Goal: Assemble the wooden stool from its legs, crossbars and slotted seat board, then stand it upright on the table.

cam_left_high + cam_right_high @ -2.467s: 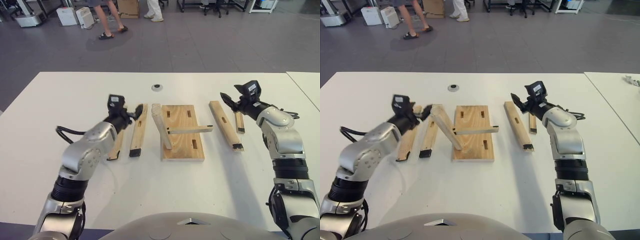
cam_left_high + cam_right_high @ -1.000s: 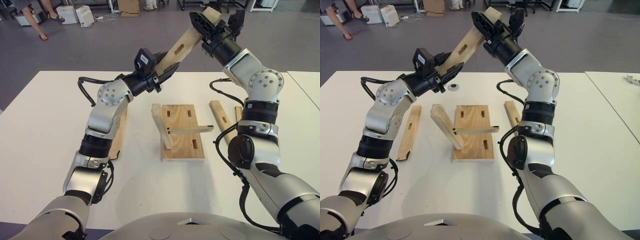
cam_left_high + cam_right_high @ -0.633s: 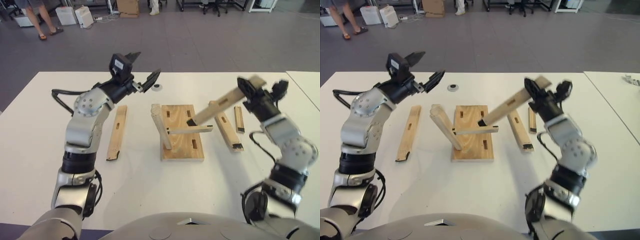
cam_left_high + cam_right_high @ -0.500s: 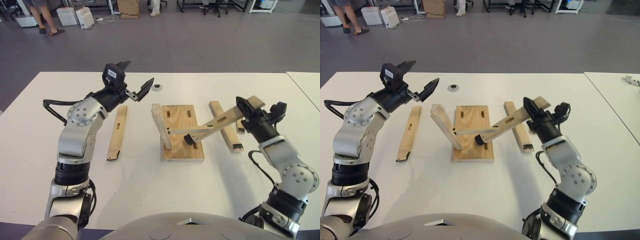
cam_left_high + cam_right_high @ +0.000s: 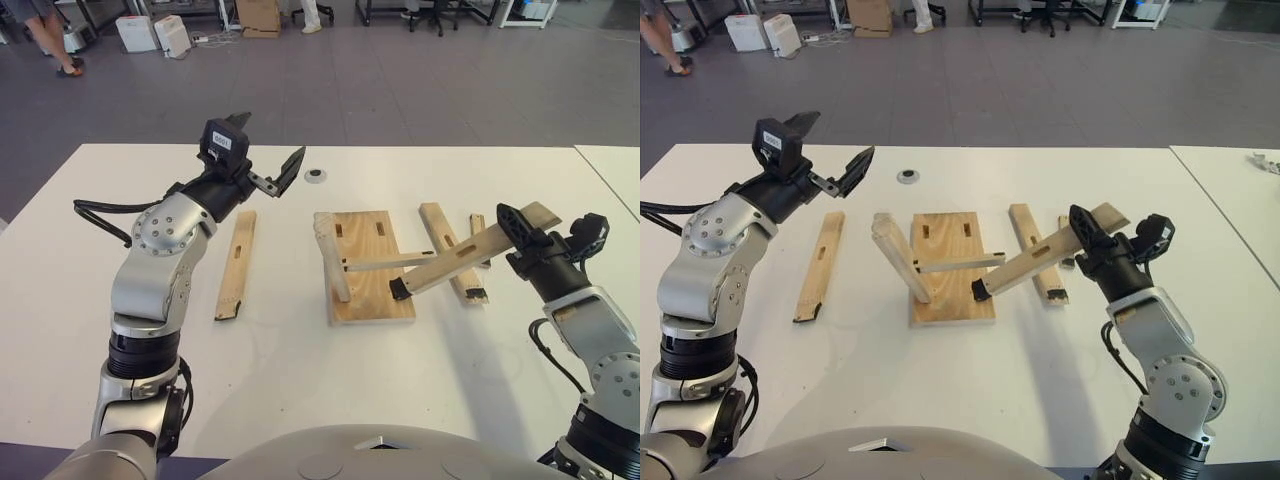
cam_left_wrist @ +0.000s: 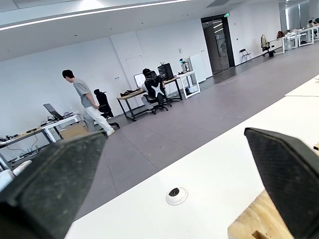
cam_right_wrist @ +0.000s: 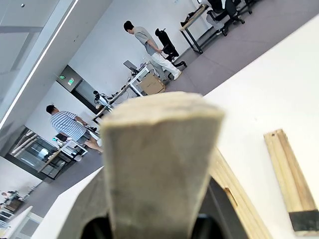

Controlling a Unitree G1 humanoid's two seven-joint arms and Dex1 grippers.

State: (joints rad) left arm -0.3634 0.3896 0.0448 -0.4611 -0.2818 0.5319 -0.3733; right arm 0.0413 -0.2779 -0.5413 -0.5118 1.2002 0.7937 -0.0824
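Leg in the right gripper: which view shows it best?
The left eye view: the leg shows along its full length, slanting from the right gripper down toward the right edge of the seat board. The right eye view gives much the same. The right wrist view shows its upper end head-on, close up.

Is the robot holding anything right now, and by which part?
Yes: the right end effector grips a wooden leg near its upper end, the leg slanting down toward the seat board. The left end effector is open and empty.
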